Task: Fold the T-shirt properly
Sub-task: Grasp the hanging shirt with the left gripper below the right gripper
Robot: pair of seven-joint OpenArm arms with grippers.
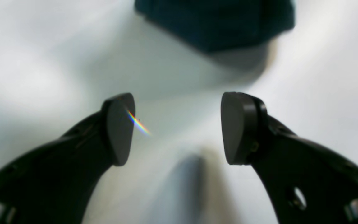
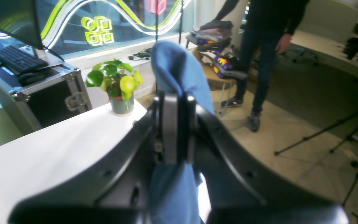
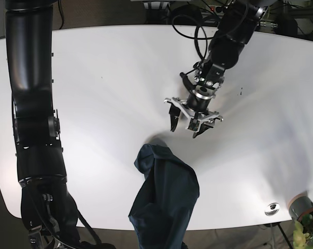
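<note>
Right gripper [image 2: 176, 127] is pinching a fold of the T-shirt [image 2: 179, 71]; the right wrist view shows blue cloth rising above the closed pads and more trailing below them. In the base view the T-shirt [image 3: 164, 199] is hanging as a dark bunched column over the near edge of the table [image 3: 94, 93], its upper end held up in the air by the right gripper. The grip itself is hidden there by cloth.

Left gripper [image 3: 194, 116] is hovering over bare table beyond the shirt, jaws spread wide, holding nothing. Its wrist view shows the two pads [image 1: 120, 129] well apart, with a dark edge of the T-shirt [image 1: 216, 21] ahead of them, blurred.

Judged step: the garment is not spread yet, so folding proper cannot begin. It needs to be laid flat first.

To do this well:
- the left gripper should be going for a distinct corner or hem, not the middle of the bunch; a mid-bunch pinch would likely catch several layers;
- the right should be keeping its pinch firm while the cloth is laid onto the table;
- the two grips should be pulling apart so the fabric opens without twisting.

Near right corner: a potted plant [image 3: 307, 225] standing near the table edge, well apart from the work.
</note>
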